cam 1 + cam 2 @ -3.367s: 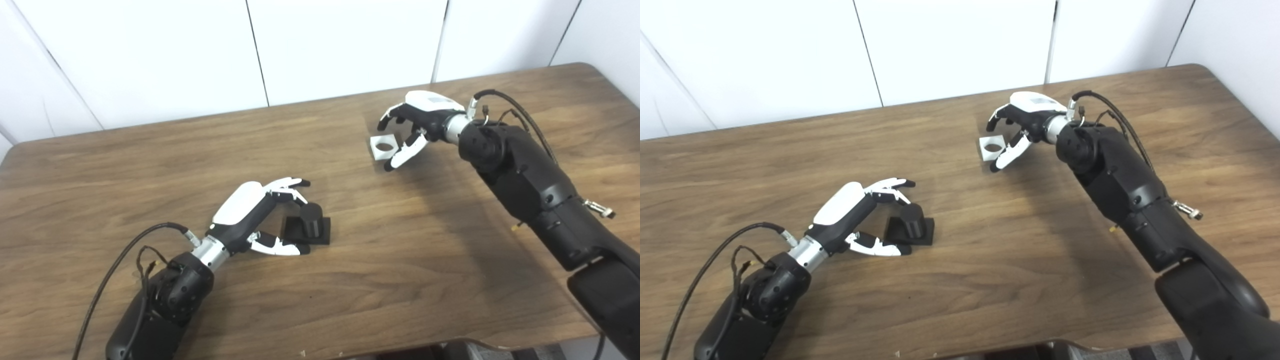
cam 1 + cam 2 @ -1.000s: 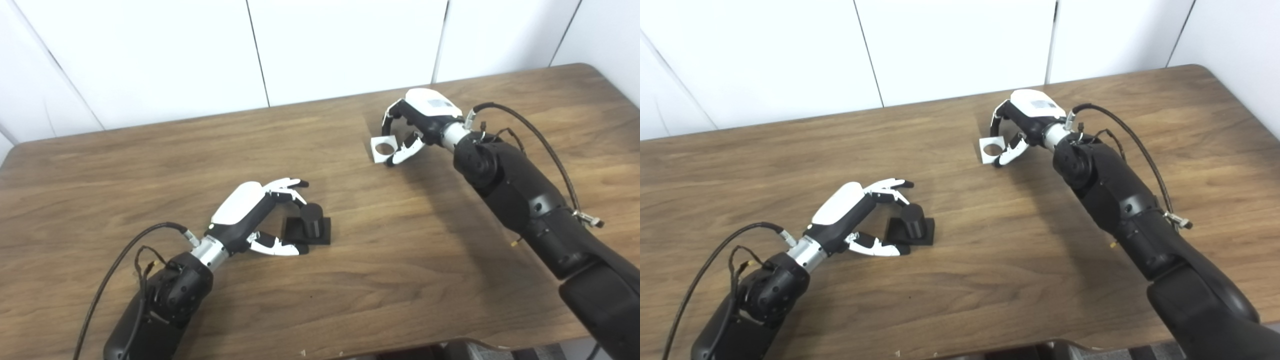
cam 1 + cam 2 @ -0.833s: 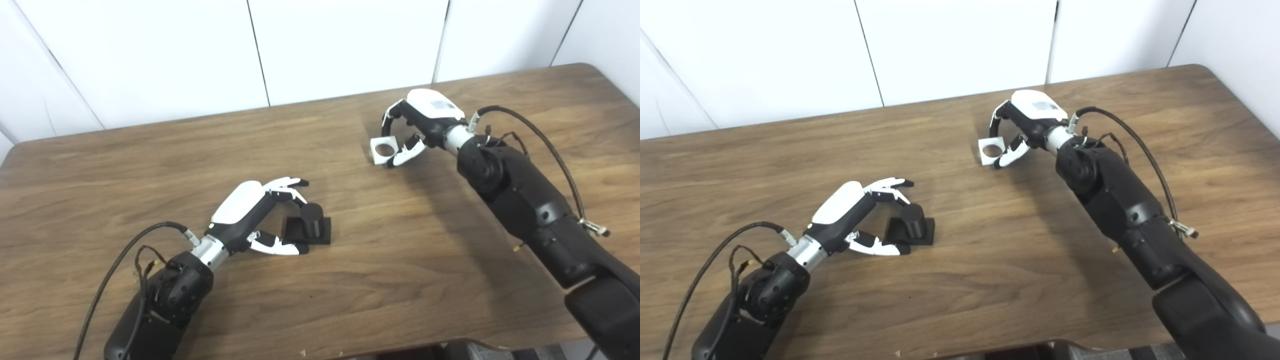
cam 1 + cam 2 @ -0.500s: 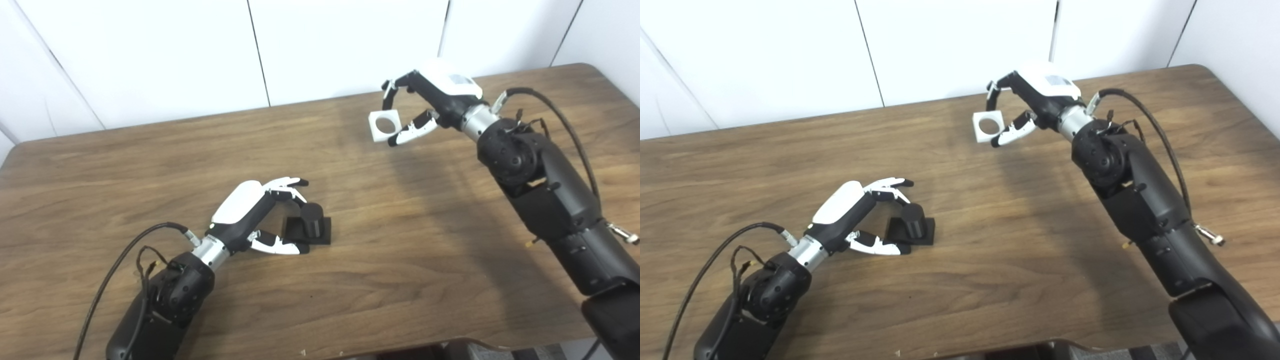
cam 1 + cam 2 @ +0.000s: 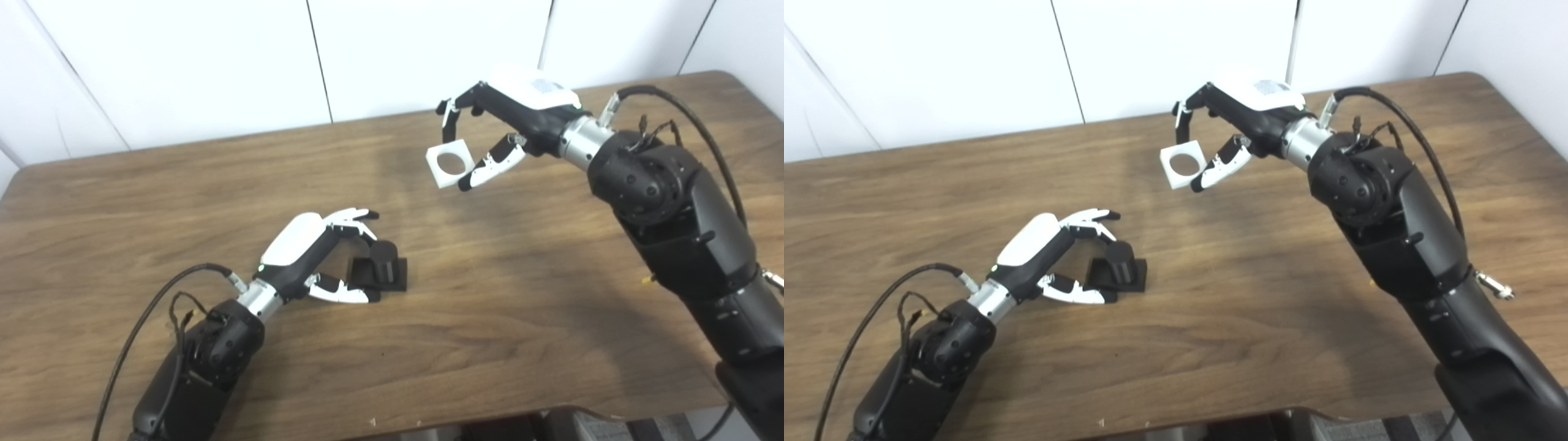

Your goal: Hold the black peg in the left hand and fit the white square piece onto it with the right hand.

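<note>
Lifted white square piece (image 5: pixel 451 163), round hole, right hand (image 5: pixel 511 125)

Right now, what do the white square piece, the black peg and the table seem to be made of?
White square piece: probably plastic, matte and evenly white, with crisp edges and a round hole. Black peg on its square base: likely plastic too, dull black without shine, though the pictures cannot settle it. Table: wood or wood-look laminate, brown with visible grain and a soft sheen.
</note>
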